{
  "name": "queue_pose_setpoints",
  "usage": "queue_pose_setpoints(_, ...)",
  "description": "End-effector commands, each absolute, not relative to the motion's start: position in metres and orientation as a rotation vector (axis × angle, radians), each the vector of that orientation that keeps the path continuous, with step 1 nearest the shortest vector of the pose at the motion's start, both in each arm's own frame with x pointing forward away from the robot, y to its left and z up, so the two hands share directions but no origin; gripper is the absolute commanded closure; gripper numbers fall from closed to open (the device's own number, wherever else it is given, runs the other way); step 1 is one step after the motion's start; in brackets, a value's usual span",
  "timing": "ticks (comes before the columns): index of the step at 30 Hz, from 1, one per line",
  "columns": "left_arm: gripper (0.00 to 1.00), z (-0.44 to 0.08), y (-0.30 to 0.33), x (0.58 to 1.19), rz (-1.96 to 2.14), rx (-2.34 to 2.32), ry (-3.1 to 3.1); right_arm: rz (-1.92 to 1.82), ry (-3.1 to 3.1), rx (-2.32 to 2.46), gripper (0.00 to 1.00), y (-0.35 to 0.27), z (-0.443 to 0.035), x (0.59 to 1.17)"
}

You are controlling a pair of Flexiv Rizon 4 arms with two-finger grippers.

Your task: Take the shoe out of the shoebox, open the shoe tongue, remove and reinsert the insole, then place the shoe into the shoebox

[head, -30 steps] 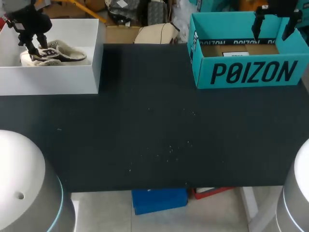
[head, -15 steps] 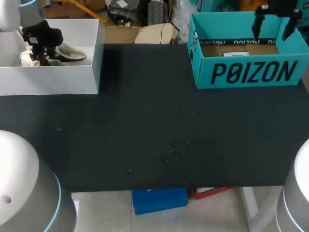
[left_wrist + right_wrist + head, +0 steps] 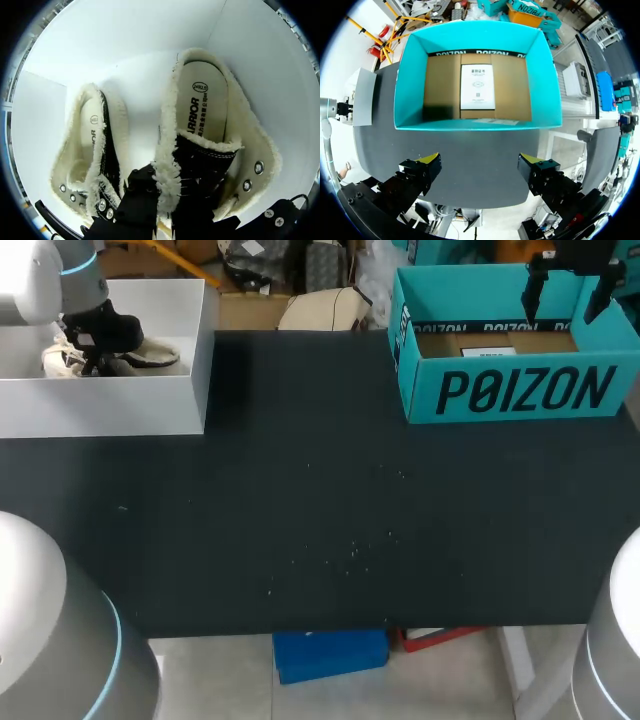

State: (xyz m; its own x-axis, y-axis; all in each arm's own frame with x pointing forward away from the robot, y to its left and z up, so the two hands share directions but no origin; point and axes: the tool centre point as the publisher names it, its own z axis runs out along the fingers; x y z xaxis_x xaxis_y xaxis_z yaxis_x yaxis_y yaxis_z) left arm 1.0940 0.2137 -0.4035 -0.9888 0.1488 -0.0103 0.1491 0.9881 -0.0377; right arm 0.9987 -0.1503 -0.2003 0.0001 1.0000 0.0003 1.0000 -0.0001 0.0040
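Two shoes lie side by side in the white box (image 3: 120,405), both fleece-lined with their openings facing up. The shoe (image 3: 210,125) I am after sits right at my left fingers (image 3: 97,360), its insole (image 3: 205,107) showing ahead of them. The second shoe (image 3: 97,150) lies just beside it, on the far side of one finger. The tips are hidden down by the laces, so I cannot tell whether these fingers are pinching the shoe yet.

The main risk, as I judge it, is a poor hold. If I catch only the soft fleecy edge or the tongue, the shoe could tip or slip out as it rises. The second shoe is so near that it might get caught and dragged along. The white box looks light, so a snag on its wall could shift it across the tabletop (image 3: 320,500).

My right fingers (image 3: 480,172) are spread and hold nothing, hanging above the teal box (image 3: 475,125). That box has only a brown cardboard floor with a white sheet (image 3: 477,87) on it, ahead of these fingers.
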Motion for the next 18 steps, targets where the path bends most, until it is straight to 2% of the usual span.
queue_pose_setpoints(1,1.00,-0.385,0.215,1.092,-0.080,0.279,3.113,0.004,2.220,2.220,0.00,-0.150,-0.200,0.999)
queue_pose_setpoints(18,1.00,-0.233,0.218,1.092,0.011,0.352,2.972,0.004,2.220,2.220,0.00,-0.150,-0.200,0.999)
